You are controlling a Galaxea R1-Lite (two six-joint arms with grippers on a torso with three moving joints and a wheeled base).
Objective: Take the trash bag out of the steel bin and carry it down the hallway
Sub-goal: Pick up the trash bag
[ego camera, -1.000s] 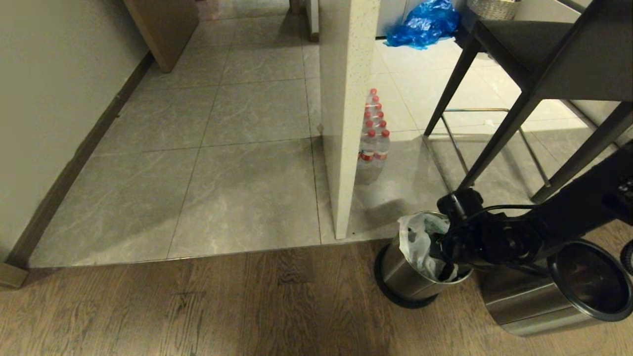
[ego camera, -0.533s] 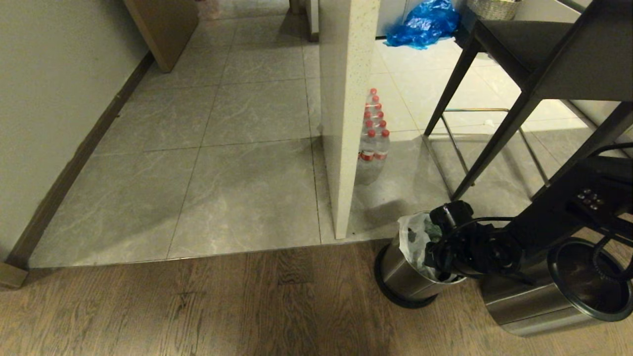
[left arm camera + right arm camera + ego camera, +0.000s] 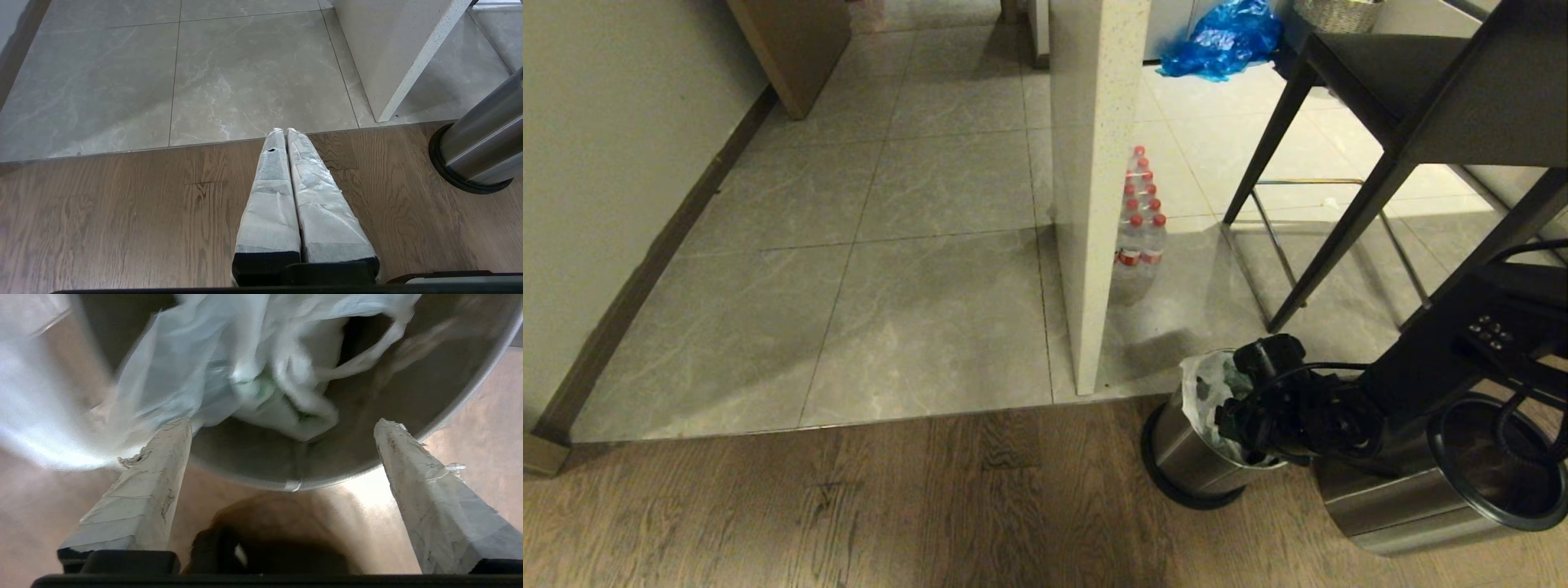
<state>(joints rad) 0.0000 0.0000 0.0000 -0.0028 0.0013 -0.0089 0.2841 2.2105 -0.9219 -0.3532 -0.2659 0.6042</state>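
The right gripper (image 3: 282,424) hangs at the mouth of the steel bin (image 3: 1196,461), low and right of centre in the head view, its two taped fingers (image 3: 143,486) spread wide with nothing between them. In the right wrist view the finger tips sit at the near edge of the bin's opening, one on each side of the frame, and the trash bag (image 3: 245,375) lies crumpled inside the bin just beyond them, translucent white with a trace of green print at its folds. One edge of the bag drapes out over the bin wall at the left of that view.

In the head view the bag (image 3: 1205,392) shows as a pale flap rising above the bin's rim on the left side, with the black wrist and cables of the right arm covering the rest of the opening. The bin stands on the wood-plank floor (image 3: 849,506) at the lower part of the frame, just below the seam where the grey marbled tiles of the hallway (image 3: 931,245) begin. A second steel bin (image 3: 1445,482) with a black ring rim stands upright at the lower right.

The left gripper (image 3: 286,132) is parked above the plank floor, its taped fingers pressed together and holding nothing. A white pillar (image 3: 1094,188) stands at centre, with red-capped water bottles (image 3: 1139,237) beside it, a dark chair (image 3: 1405,106) at upper right and a blue plastic bag (image 3: 1225,37) at the top.
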